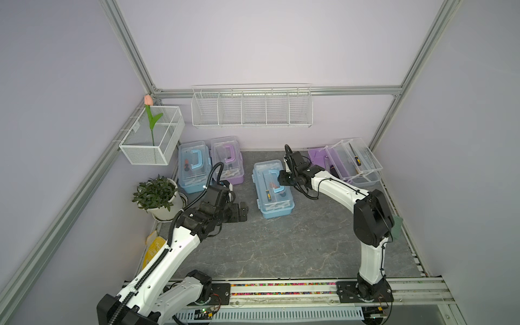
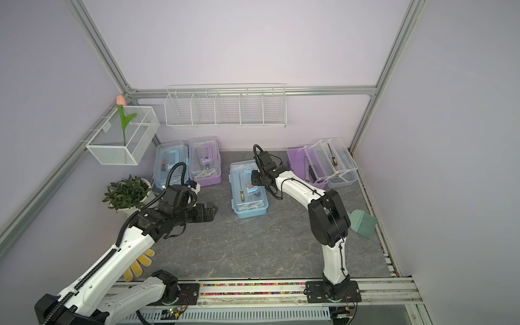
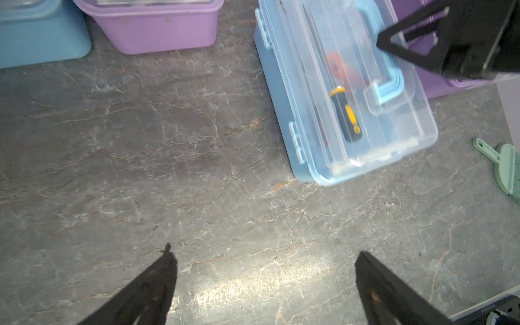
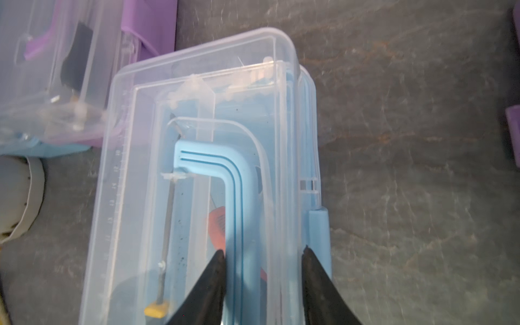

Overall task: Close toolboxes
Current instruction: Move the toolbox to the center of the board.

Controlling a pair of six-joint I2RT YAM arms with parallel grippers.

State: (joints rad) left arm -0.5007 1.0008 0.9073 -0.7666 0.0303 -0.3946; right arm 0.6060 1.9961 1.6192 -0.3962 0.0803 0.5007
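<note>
Lilac walls [image 1: 267,42] enclose a grey veined stone-look desk [image 1: 281,247]. Rear left: closed light-blue plastic toolbox [image 1: 194,166], closed purple toolbox [image 1: 228,160]. Left tool [image 3: 266,250] spread wide over the desk. Centre: clear-lidded light-blue toolbox [image 1: 274,202], right tool [image 4: 263,250] straddling its blue handle [image 4: 242,197], pinch undeterminable. Rear right: open purple toolbox [image 1: 346,163].

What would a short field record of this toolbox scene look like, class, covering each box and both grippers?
Lids down: centre light-blue toolbox, back light-blue toolbox, back purple toolbox
Open: fourth toolbox, purple, trays spread, near right arm
Left gripper: open, above tabletop
Right gripper: jaws astride centre box's blue handle; grip unclear
</note>
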